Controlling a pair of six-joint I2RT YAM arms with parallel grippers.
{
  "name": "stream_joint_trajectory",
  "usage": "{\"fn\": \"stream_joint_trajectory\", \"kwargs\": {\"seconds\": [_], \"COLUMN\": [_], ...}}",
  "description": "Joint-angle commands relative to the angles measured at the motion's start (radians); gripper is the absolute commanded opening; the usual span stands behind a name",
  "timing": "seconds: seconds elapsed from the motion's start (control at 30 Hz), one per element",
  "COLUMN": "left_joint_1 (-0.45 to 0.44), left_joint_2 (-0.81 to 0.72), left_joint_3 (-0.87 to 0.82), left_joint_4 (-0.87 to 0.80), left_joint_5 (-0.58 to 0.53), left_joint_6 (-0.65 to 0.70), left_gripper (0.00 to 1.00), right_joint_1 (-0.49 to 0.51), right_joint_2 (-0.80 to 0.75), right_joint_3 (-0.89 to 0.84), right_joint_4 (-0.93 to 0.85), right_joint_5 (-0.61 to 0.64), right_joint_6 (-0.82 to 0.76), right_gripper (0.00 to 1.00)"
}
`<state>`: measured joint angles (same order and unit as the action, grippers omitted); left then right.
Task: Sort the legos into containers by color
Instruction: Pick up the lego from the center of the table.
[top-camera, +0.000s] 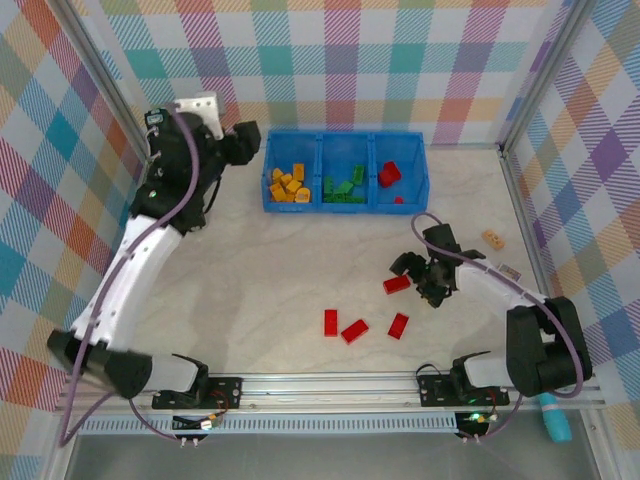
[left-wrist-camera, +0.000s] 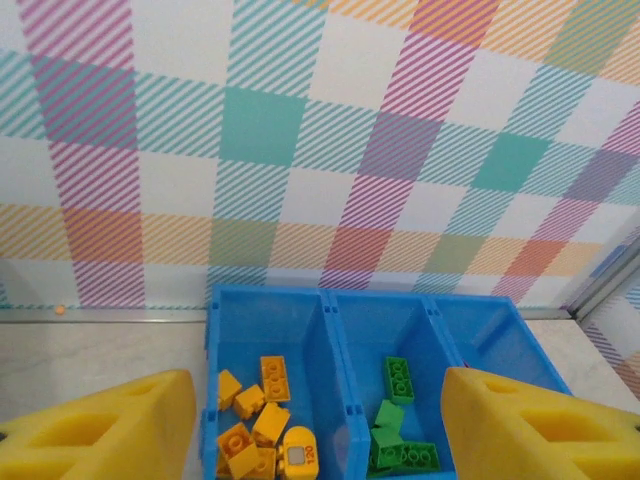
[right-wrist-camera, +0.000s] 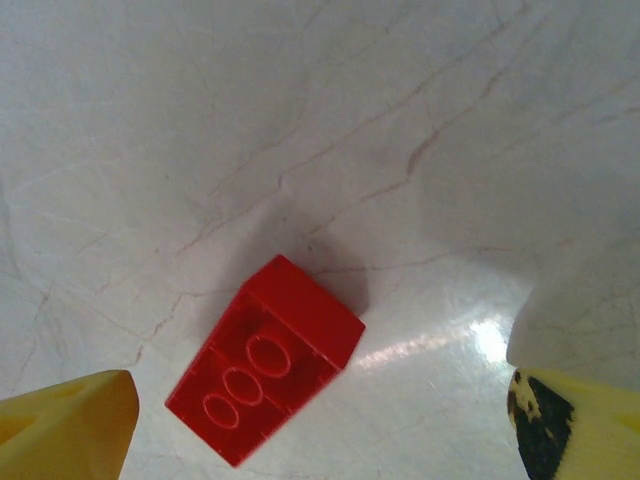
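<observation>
The right hand (right-wrist-camera: 320, 428) is hovering released over a red lego (right-wrist-camera: 265, 360) towards the worktop's (top-camera: 250, 290) right edge. The lego is lying askew, so closing may be catching only its corners and flicking it away. The left hand (left-wrist-camera: 320, 425) is hovering released by the bin (top-camera: 345, 207).

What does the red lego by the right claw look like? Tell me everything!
The red lego is a shiny plastic brick with three round rings in a row on one face. It lies alone on the pale marbled table, turned diagonally, between the right claw's open yellow fingers. Nothing touches it but the table.
</observation>
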<state>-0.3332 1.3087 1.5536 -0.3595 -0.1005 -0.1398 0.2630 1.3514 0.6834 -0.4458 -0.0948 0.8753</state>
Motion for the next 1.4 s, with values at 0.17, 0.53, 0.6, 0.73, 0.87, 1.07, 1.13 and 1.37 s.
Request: {"fn": "stream_joint_trajectory", "kwargs": {"seconds": [0.17, 0.53, 0.6, 0.73, 0.87, 1.07, 1.13, 1.37], "left_joint_1": [-0.007, -0.007, -0.007, -0.007, -0.007, -0.008, -0.012, -0.041], "left_joint_2": [-0.223, -0.381, -0.410, -0.444, -0.467, -0.495, -0.517, -0.594], "left_joint_3": [-0.105, -0.125, -0.139, -0.158, -0.188, -0.272, -0.303, -0.439], "left_joint_4": [-0.265, -0.588, -0.622, -0.675, -0.706, -0.747, -0.759, -0.707], "left_joint_5": [0.017, -0.008, -0.014, -0.029, -0.014, 0.035, 0.034, 0.163], "left_joint_6": [0.070, 0.146, 0.162, 0.192, 0.201, 0.219, 0.228, 0.313], "left_gripper": [0.68, 0.71, 0.72, 0.73, 0.74, 0.74, 0.74, 0.74], "right_joint_1": [0.069, 0.177, 0.183, 0.188, 0.192, 0.188, 0.183, 0.153], "right_joint_2": [0.108, 0.249, 0.277, 0.315, 0.321, 0.292, 0.283, 0.292], "right_joint_3": [0.076, 0.115, 0.122, 0.142, 0.153, 0.253, 0.337, 0.660], "right_joint_4": [0.040, 0.053, 0.056, 0.053, 0.038, -0.094, -0.170, -0.254], "right_joint_5": [0.042, 0.105, 0.118, 0.144, 0.172, 0.281, 0.341, 0.398], "right_joint_6": [0.012, 0.061, 0.065, 0.055, 0.037, -0.144, -0.241, -0.583], "right_gripper": [0.91, 0.73, 0.67, 0.53, 0.41, 0.33, 0.31, 0.29]}}
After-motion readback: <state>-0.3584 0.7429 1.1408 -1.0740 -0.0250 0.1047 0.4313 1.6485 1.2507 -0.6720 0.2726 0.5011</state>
